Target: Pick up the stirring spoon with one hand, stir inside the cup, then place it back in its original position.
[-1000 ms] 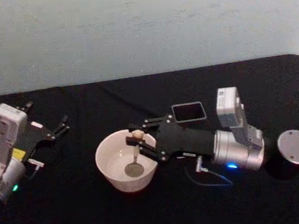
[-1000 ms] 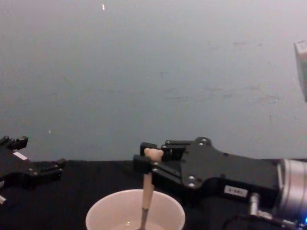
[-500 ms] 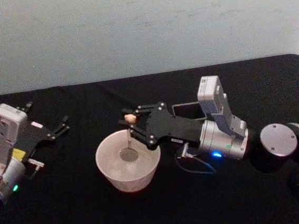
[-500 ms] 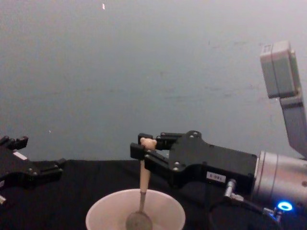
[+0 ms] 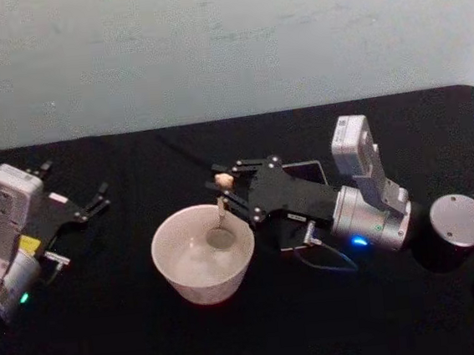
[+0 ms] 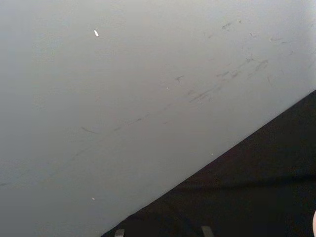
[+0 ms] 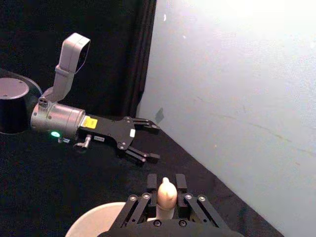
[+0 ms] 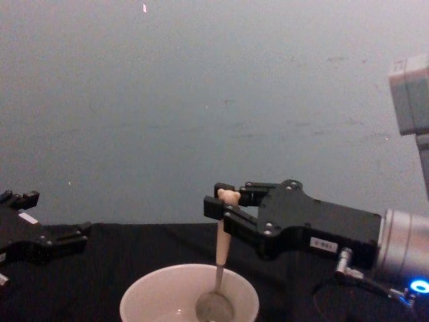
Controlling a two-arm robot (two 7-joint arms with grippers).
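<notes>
1. On the black table [image 5: 236, 337] I count one stirring spoon [image 5: 222, 211], one cup [image 5: 161, 245], one dark holder [image 5: 310, 170] and two grippers.
2. The right gripper [image 5: 221, 183] is over the cup's right rim. Its fingers are closed on the spoon's beige handle just under the bear head.
3. The spoon hangs below those fingers, nearly upright. Its metal bowl sits down inside the cup, toward the right side. Whether it touches the bottom cannot be told.
4. The holder stands behind and to the right of the cup, partly hidden by the right gripper's body.
5. The left gripper [image 5: 74, 183] lies far left, well apart from the cup, with its fingers spread and holding nothing.
</notes>
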